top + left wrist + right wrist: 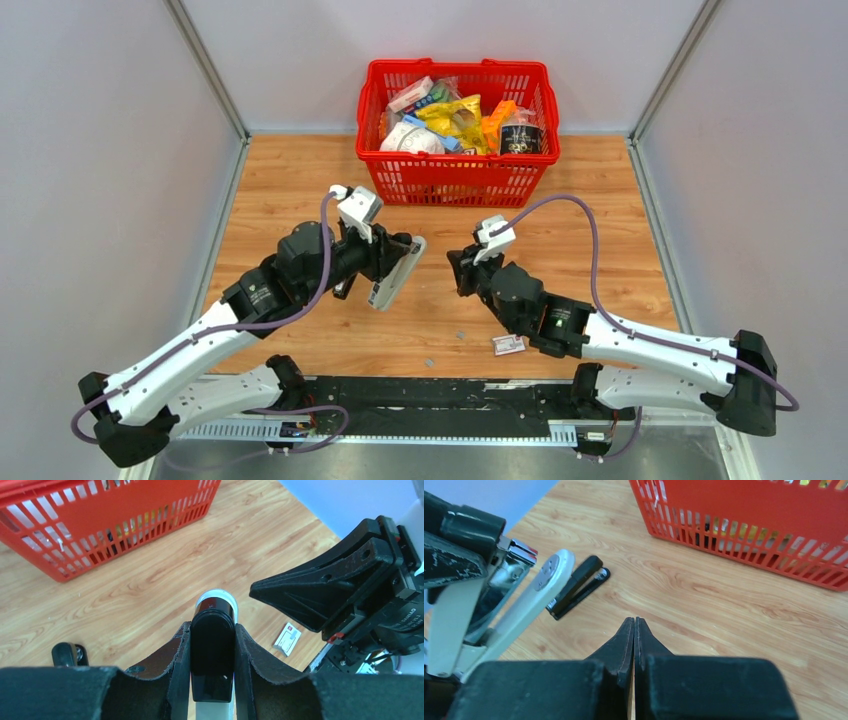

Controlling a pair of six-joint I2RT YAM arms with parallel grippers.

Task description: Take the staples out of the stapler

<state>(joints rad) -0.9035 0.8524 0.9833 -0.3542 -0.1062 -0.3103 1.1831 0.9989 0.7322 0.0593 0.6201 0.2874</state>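
Left hand (212, 630) grasping stapler (397, 270); right hand (634, 625) clenched empty, near stapler

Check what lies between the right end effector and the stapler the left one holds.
Nothing: bare table between right end effector and stapler, per the top view.

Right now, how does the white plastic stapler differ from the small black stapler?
The white plastic stapler is held up, clamped in the left hand; the small black stapler lies on the wooden table. The white one is swung open, metal showing; the black one looks closed. Both are desk staplers.
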